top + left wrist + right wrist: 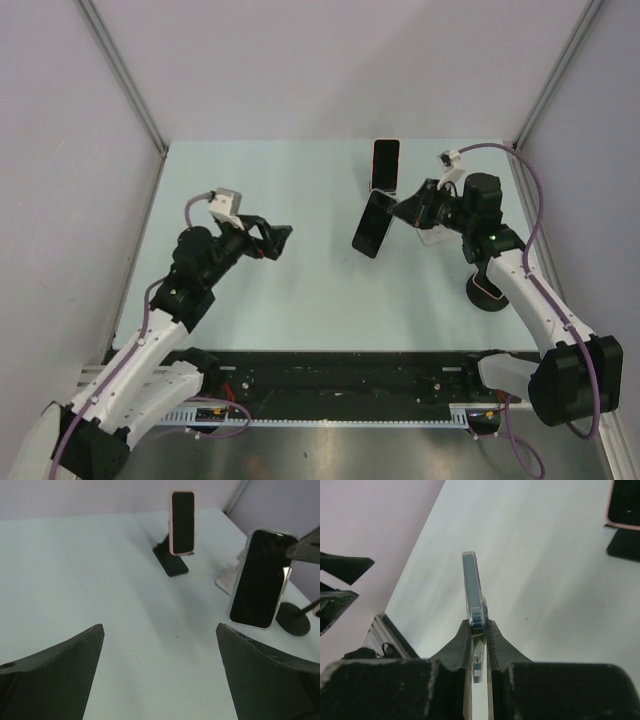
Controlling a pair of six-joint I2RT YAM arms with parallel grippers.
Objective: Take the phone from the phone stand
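Even, soft overhead light, faint diffuse shadows, mild wrist-view softness, no strong glare

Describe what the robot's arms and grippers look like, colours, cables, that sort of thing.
The left arm and right arm have white lower links and black upper joints. A purplish-grey cable runs along each. The left gripper and right gripper have black wedge-shaped fingers. A green light glows on the right arm.
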